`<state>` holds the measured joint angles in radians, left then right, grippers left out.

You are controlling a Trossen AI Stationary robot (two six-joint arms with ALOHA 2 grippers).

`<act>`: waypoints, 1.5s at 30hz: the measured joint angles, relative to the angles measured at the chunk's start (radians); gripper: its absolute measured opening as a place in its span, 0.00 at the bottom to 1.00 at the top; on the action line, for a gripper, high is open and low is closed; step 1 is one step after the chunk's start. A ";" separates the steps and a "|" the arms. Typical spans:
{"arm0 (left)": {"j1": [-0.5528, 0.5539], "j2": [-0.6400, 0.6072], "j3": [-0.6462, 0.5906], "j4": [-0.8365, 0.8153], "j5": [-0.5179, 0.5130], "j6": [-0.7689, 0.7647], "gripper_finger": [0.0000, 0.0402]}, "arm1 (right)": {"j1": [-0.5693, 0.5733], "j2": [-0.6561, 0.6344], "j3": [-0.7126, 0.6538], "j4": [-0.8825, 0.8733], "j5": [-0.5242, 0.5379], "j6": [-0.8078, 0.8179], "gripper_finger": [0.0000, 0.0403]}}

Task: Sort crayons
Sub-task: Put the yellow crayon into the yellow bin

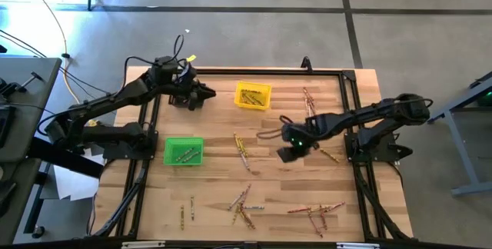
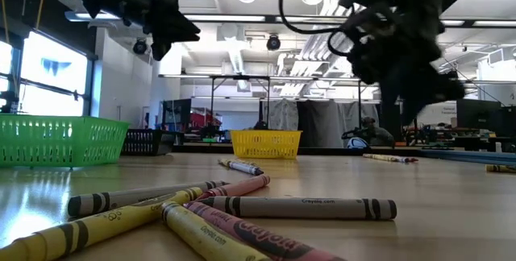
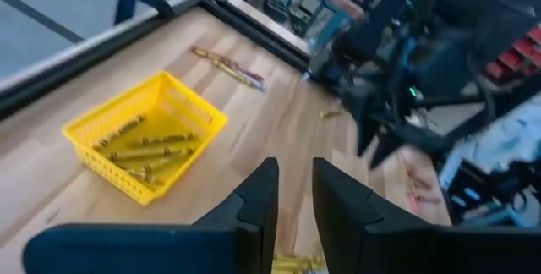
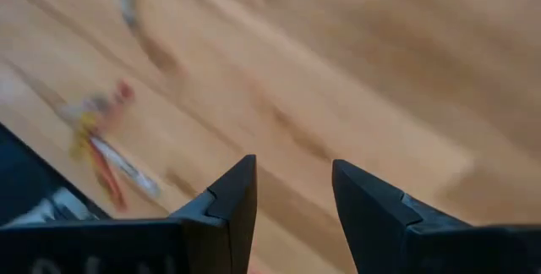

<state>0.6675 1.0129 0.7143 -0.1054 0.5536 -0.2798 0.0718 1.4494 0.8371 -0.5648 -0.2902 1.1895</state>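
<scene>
Crayons lie loose on the wooden table: a group in the middle, groups near the front edge, and some at the far right. My left gripper hangs high over the table's far left, beside the yellow bin, nearly shut and empty. My right gripper is open and empty above bare wood, to the right of the middle group. My left gripper has nothing between its two fingers. Only a short piece of a yellow crayon beyond shows in the gap. The crayon lies on the table. The fingers slant down toward the yellow bin.
The yellow bin holds several yellow crayons. The green bin at the left holds a few crayons. A black bin stands at the far left. A dark frame runs round the table. Crayons lie close to the low camera.
</scene>
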 joint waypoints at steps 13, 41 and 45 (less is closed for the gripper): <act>-0.010 -0.009 0.000 0.006 -0.066 -0.058 0.15 | 0.118 0.000 0.000 -0.556 0.054 -0.169 0.35; -0.139 -0.009 0.000 0.006 -0.122 -0.111 0.15 | -0.062 -0.150 -0.289 -0.356 0.041 -0.292 0.35; -0.139 -0.009 0.000 0.006 -0.122 -0.111 0.15 | -0.080 -0.168 -0.359 -0.282 0.018 -0.252 0.35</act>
<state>0.5282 1.0035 0.7143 -0.0997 0.4313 -0.3908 -0.0081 1.2811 0.4777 -0.8464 -0.2719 0.9378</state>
